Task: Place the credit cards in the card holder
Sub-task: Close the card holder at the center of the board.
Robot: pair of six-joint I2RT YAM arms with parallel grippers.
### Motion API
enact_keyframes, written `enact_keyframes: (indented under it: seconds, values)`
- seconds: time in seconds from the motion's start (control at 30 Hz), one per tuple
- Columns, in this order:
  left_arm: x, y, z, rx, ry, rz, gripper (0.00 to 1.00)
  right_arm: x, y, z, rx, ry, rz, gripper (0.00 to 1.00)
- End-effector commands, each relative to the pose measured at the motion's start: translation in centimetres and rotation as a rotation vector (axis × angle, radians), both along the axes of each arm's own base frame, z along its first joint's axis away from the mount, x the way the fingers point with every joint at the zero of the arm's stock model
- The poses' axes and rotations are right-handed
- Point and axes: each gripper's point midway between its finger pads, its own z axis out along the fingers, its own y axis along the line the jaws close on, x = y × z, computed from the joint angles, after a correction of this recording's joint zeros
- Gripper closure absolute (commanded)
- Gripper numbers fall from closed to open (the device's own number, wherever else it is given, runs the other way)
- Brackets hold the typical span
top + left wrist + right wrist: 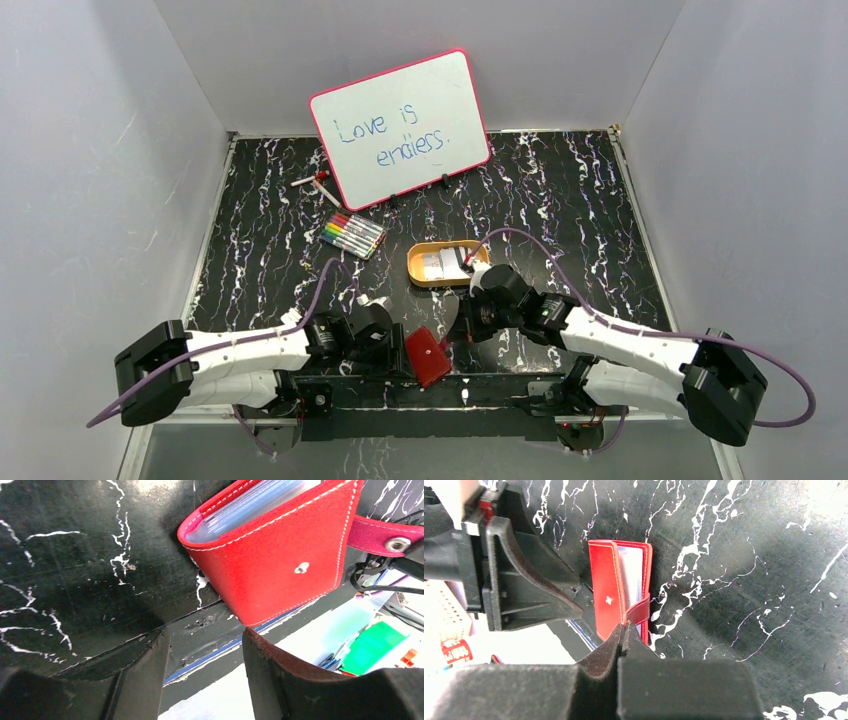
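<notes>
Black white-veined tabletop point(560, 200) fills the workspace between pale walls.

1. Card holder point(428, 357): sits at the near table edge, between the two pincers. In the top view its long axis runs roughly 11 to 5 o'clock. It is folded but unfastened, and clear sleeves show between the red covers. In the right wrist view the long axis runs 12 to 6 o'clock and the sleeve stack lies on the 3 o'clock side.

2. Right gripper point(623, 630): fingers pressed together on the snap tab point(640, 611), so it holds the holder by that strap. Whether the holder is lifted clear of the table cannot be told.

3. Left gripper point(204, 636): jaws parted to a moderate gap, holding nothing. In its own view a holder corner lies just beyond the gap at 1 o'clock, with the snap stud point(301, 568) facing the camera.

4. Judgement: the left arm is the free one, and a short advance toward 1 o'clock would put the corner between its jaws.

5. Credit cards point(438, 264): pale, one dark-striped, lying in the orange tray point(415, 272), near the right gripper at about 11 o'clock. None is in the sleeves as far as can be seen.

6. Far field: marker set point(352, 233), then the whiteboard point(400, 125) at 12 o'clock
</notes>
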Motion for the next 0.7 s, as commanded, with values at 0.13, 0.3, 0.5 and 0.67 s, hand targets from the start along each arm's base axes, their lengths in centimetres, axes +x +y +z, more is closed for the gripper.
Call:
enact_keyframes:
  seconds: [0.13,0.3,0.5,0.67]
  values:
    - [3.2,1.1,0.3,0.034,-0.152,0.099,0.48,0.3,1.5,0.8,0.024,-0.005,0.057,1.0]
    - [4.5,-0.3,2.2,-0.041,-0.219,0.117,0.53,0.3,1.7,0.7,0.022,-0.004,0.059,1.0]
    - [5.6,-1.8,4.1,-0.134,-0.299,0.112,0.67,0.4,1.8,0.6,0.021,0.0,0.061,1.0]
    - [6.2,-3.2,4.5,-0.183,-0.323,0.088,0.78,0.4,2.0,0.7,0.021,-0.005,0.065,1.0]
